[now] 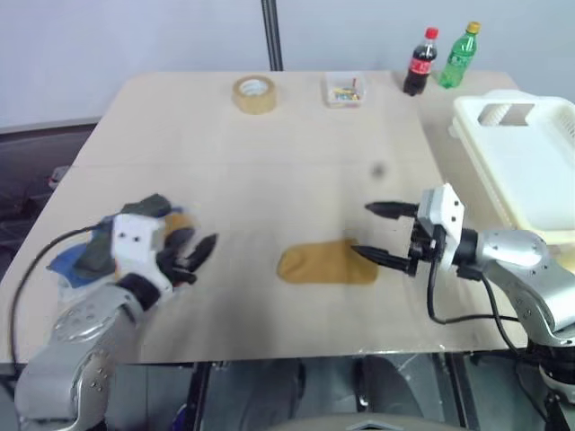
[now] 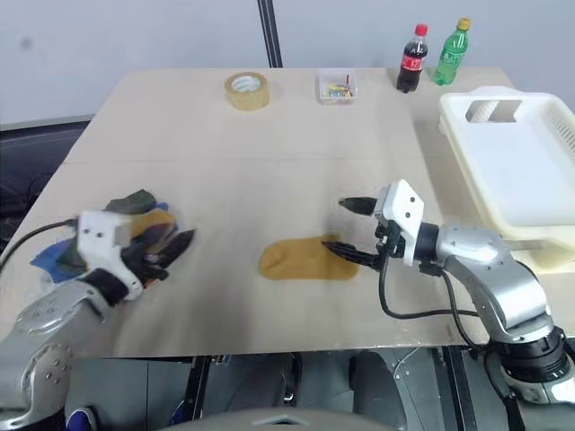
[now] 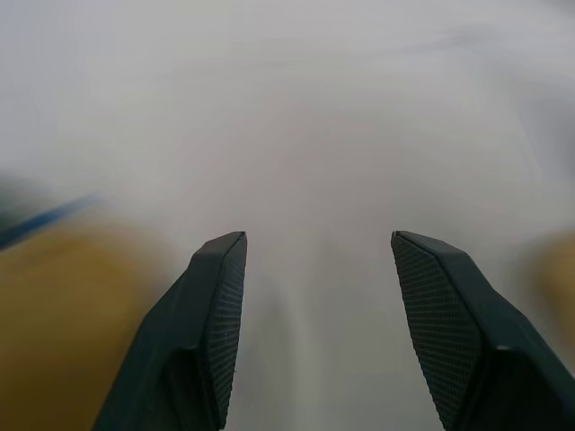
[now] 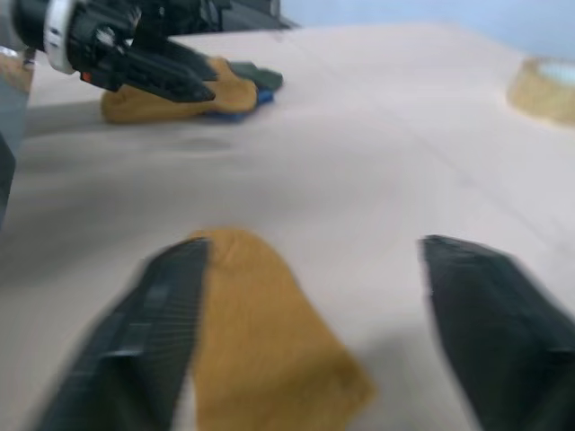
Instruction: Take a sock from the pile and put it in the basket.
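Note:
The pile (image 1: 99,247) of blue, dark and mustard socks lies at the table's left edge, partly hidden behind my left wrist. My left gripper (image 1: 199,256) hovers just right of the pile, open and holding nothing; the left wrist view shows bare table between its fingers (image 3: 216,305). One mustard sock (image 1: 325,263) lies flat in the middle front of the table. My right gripper (image 1: 362,230) hangs open just above the sock's right end and points left, with nothing in it. The cream basket (image 1: 530,162) stands at the table's right edge, behind my right arm.
At the back of the table stand a roll of tape (image 1: 254,93), a small clear box of bits (image 1: 344,90), a cola bottle (image 1: 420,61) and a green bottle (image 1: 459,56). The table's front edge runs close below both grippers.

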### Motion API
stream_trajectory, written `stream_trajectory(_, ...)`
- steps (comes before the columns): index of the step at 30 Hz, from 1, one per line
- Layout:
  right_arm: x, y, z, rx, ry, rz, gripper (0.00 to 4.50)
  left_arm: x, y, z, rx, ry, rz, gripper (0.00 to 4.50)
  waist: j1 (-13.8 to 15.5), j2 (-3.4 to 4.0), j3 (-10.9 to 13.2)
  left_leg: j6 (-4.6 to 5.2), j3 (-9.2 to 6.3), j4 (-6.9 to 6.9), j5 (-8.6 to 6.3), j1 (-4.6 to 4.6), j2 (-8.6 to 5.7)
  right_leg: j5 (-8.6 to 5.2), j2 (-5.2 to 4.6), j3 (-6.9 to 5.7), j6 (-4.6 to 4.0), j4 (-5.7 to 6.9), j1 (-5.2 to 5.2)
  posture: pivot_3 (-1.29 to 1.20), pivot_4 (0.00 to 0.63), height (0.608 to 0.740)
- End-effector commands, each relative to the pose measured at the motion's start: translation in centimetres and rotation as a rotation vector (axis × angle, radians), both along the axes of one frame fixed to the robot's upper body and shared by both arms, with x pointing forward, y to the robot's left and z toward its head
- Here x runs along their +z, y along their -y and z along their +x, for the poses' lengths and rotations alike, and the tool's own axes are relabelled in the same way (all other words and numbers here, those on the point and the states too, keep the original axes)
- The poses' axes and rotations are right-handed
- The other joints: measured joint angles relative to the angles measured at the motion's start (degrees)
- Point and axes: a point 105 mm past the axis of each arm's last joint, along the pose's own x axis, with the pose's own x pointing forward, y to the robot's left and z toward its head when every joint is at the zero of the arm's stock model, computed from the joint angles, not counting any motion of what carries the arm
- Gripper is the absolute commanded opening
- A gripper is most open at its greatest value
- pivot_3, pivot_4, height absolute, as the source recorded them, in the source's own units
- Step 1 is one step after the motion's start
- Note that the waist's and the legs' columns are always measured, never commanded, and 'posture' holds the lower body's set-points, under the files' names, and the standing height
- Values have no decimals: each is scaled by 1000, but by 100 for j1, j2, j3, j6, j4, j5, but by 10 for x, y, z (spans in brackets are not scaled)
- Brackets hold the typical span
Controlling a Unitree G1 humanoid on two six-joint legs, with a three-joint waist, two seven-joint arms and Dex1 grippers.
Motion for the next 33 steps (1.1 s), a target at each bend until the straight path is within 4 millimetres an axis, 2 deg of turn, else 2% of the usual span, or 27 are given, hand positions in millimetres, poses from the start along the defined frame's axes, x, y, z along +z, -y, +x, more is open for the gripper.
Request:
stream_trajectory(1,6,-6,3,36,73,-9,4444,11,-34,-6,207,45,117,2733,20,-2,-1,0,0,0,0,0,-1,0,0,0,0,0,0,0,150,740)
stream_trajectory(5,6,-10,7,52,84,-10,4444,14,-52,-3,290,46,109,2733,30,-4,-3,-1,-4,1,1,-1,-2,0,0,-5,0,0,1,0,150,740)
stream_trajectory(12,7,-14,6,90,107,-15,4444,7,-68,6,348,21,61,2733,1,-4,-2,-3,-4,0,1,-1,-2,0,-1,-4,-1,0,-1,0,150,740)
stream_trajectory(15,7,-13,1,112,113,-21,4444,5,-68,6,342,17,63,2733,-10,-5,-2,-3,-3,0,1,-1,-2,0,-1,-3,-1,0,-1,0,150,740)
stream_trajectory(21,8,-9,0,100,126,-22,4444,8,-26,-13,143,74,63,2733,-7,-8,-3,-3,2,-3,0,-2,0,0,-13,7,-1,-5,-3,0,150,740)
stream_trajectory(23,7,-10,-1,98,124,-21,4444,1,-20,-15,134,43,93,2733,4,-9,-4,-3,1,-3,-1,-4,4,0,-19,5,-2,-6,-3,0,150,740)
stream_trajectory(27,7,-11,-1,99,122,-23,4444,2,-1,4,169,65,106,2733,78,-7,-5,-2,-7,-2,0,-2,2,1,-14,-4,-3,-2,0,0,150,740)
stream_trajectory(30,9,-10,0,96,130,-29,4444,4,3,26,319,39,125,2733,151,-11,-6,-2,-9,9,1,-1,-2,2,0,-8,-2,1,6,0,150,740)
stream_trajectory(33,11,-10,2,88,133,-30,4444,1,8,36,398,-10,138,2733,113,-23,-14,-2,-13,17,2,-1,-8,5,2,-11,3,4,10,0,150,740)
